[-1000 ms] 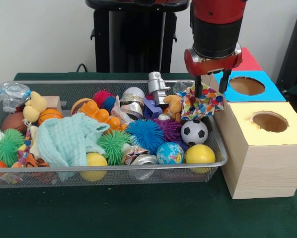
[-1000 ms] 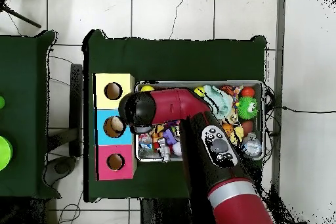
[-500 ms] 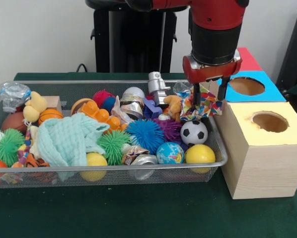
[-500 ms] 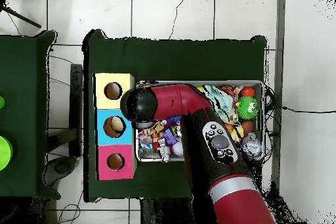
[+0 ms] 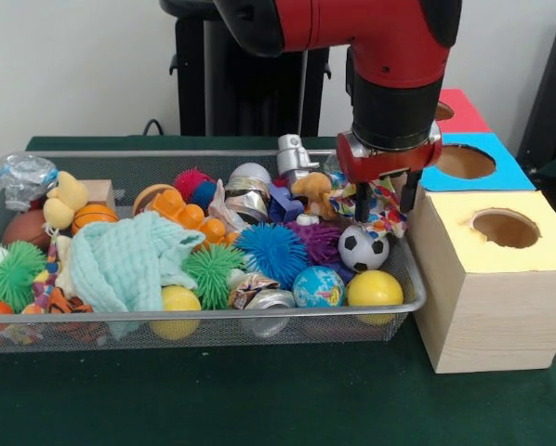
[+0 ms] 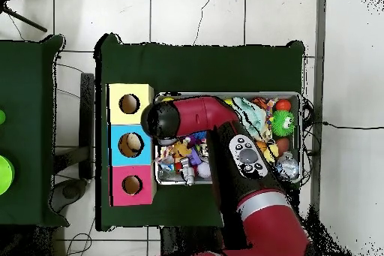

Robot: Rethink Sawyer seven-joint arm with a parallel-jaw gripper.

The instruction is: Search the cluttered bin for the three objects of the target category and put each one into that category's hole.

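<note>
Right now the gripper [image 5: 384, 199] hangs over the right end of the wire bin [image 5: 259, 321], close to the wooden box [image 5: 487, 307] with its three coloured tops. Its two dark fingers [image 5: 361, 200] point straight down and stand wide apart, with a patterned cloth [image 5: 382, 203] bunched between them; it isn't pinched there. The cloth is a confetti print of red, yellow, blue and white. It lies crumpled with no clear long axis, its loose edge drooping down onto the black-and-white soccer ball [image 5: 364, 248] below.

Beside the soccer ball sit a yellow ball [image 5: 374, 289] and a small globe ball [image 5: 317, 286], both against the near wall of the bin. A blue spiky ball [image 5: 271, 252] and a purple spiky one [image 5: 322, 242] lie just left of the cloth. Further left a pale green towel [image 5: 129, 263] is heaped over other toys, with a green spiky ball [image 5: 210, 270] at its edge and a yellow duck [image 5: 66, 198] near the far corner.

On the box, the yellow top's hole [image 5: 505, 228] is nearest, the blue one [image 5: 461, 161] behind it, the red top [image 5: 460, 110] farthest.

From above, the red arm [image 6: 225, 148] covers much of the bin's middle, its black wrist [image 6: 162, 121] sitting at the bin's edge beside the yellow and blue holes.
</note>
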